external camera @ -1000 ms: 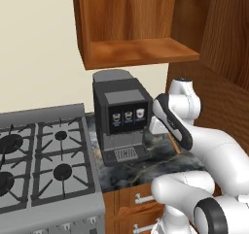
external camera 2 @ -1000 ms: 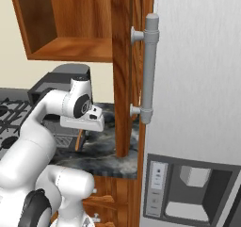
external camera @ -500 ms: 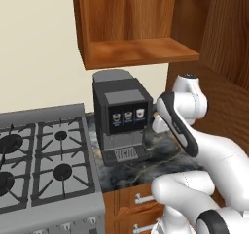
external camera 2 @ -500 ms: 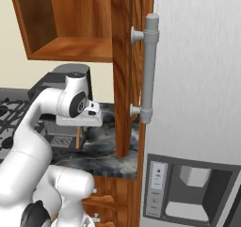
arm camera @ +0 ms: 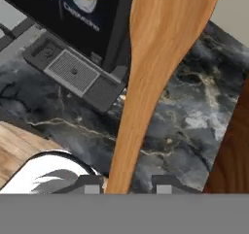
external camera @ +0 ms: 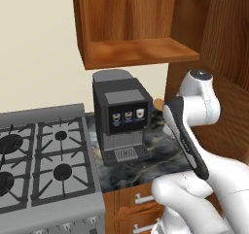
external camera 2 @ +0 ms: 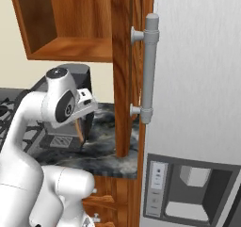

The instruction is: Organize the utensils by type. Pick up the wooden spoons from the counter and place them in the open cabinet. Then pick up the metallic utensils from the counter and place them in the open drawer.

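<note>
A: The gripper has its jaws pinched on a wooden spoon's handle, the bowl stretching away from the fingertips, clear above the surface.

B: Cabinet step, then?

A: I'd say so: next it must lift toward the open cabinet overhead. The coffee machine beside the spoon reads "Cappuccino", partly.

1 wooden spoon, 1 coffee machine, 1 stove, 1 open cabinet, 1 fridge.
</note>
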### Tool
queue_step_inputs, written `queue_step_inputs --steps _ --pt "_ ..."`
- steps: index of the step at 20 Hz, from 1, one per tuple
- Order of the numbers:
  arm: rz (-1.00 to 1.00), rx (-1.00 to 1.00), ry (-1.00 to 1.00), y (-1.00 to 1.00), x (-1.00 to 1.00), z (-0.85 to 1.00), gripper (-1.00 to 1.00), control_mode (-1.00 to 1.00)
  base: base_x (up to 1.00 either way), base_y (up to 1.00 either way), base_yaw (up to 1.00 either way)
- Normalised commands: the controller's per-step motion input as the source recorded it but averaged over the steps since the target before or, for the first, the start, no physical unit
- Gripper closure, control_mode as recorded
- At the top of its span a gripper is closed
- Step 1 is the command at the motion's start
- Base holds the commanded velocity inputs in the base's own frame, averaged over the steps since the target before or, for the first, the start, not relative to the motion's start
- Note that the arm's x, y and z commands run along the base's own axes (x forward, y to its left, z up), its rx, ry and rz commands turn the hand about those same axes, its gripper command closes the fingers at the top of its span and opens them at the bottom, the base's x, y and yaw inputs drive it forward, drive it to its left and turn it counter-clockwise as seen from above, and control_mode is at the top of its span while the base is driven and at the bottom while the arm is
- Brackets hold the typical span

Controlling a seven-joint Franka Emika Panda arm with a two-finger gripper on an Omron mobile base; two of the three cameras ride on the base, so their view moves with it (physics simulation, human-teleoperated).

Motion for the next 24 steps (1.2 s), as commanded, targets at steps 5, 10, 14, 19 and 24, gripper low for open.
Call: queue_step_inputs --steps 5,10,14,19,24 --pt "0.54 -0.36 -0.55 0.0 0.0 0.37 1.0 -1.0 0.0 0.0 0.0" --pt "0.57 -0.23 -0.37 0.0 0.0 0.53 1.0 -1.0 0.0 0.0 0.0" --pt "0.51 -0.18 -0.22 0.0 0.0 0.65 1.0 -1.0 0.0 0.0 0.0" --pt "0.41 -0.2 -0.13 0.0 0.0 0.65 1.0 -1.0 0.0 0.0 0.0" --pt "0.2 -0.33 0.0 0.03 -0.03 0.62 1.0 -1.0 0.0 0.0 0.0"
